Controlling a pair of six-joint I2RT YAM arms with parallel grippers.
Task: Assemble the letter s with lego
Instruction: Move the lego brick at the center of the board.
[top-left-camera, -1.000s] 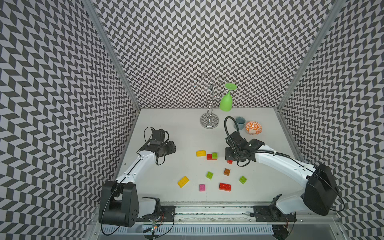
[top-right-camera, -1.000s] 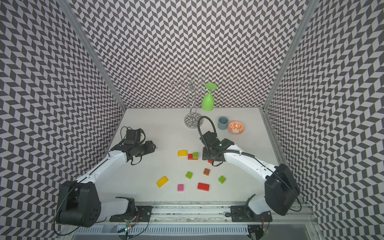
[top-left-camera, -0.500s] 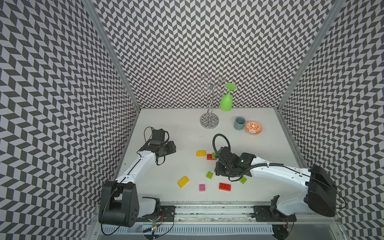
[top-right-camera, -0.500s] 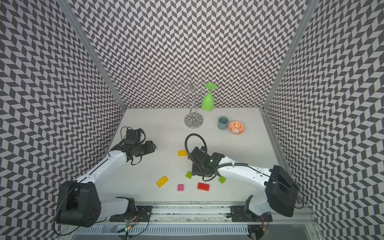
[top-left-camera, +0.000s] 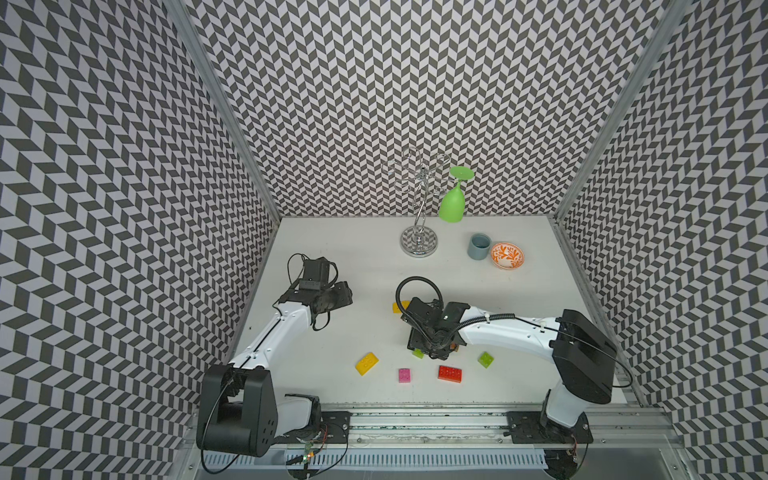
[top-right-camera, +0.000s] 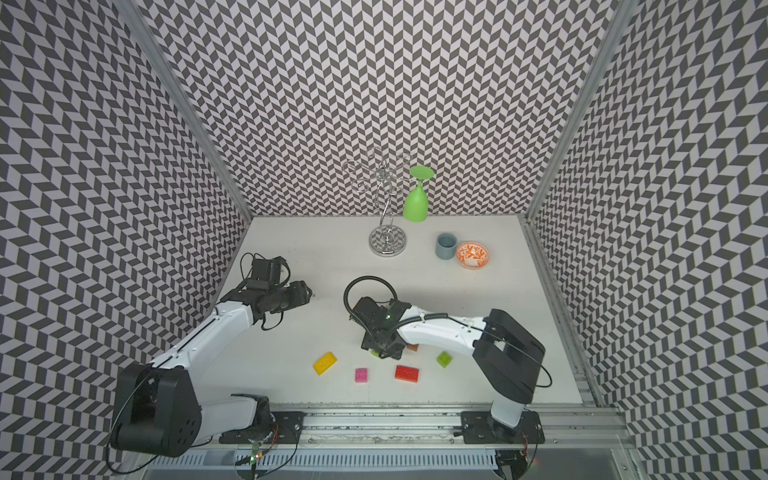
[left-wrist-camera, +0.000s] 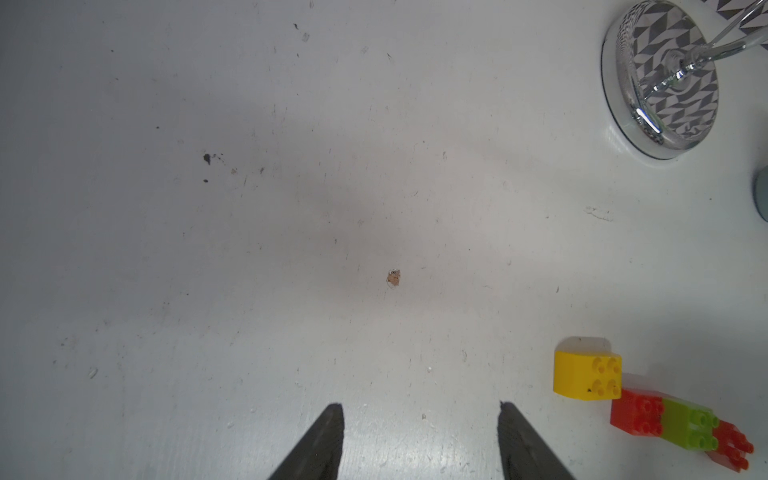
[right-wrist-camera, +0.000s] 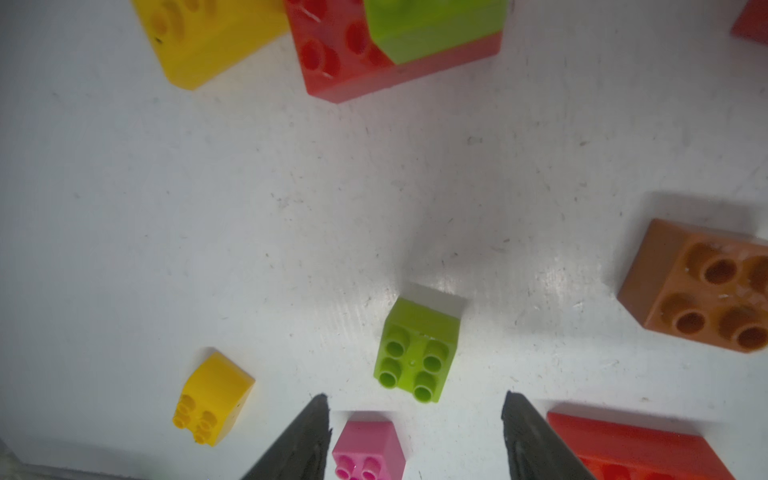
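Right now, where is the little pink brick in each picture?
In a top view: the pink brick lies near the table's front, between the yellow brick and the long red brick.
In a top view: the same spot, between the same two bricks.
Left wrist view: not in it.
Right wrist view: it shows in the gap between the dark fingers.
Shared landmark: the long red brick beside it.

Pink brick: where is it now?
In both top views the pink brick lies near the table's front edge, between the yellow brick on its left and the long red brick on its right.
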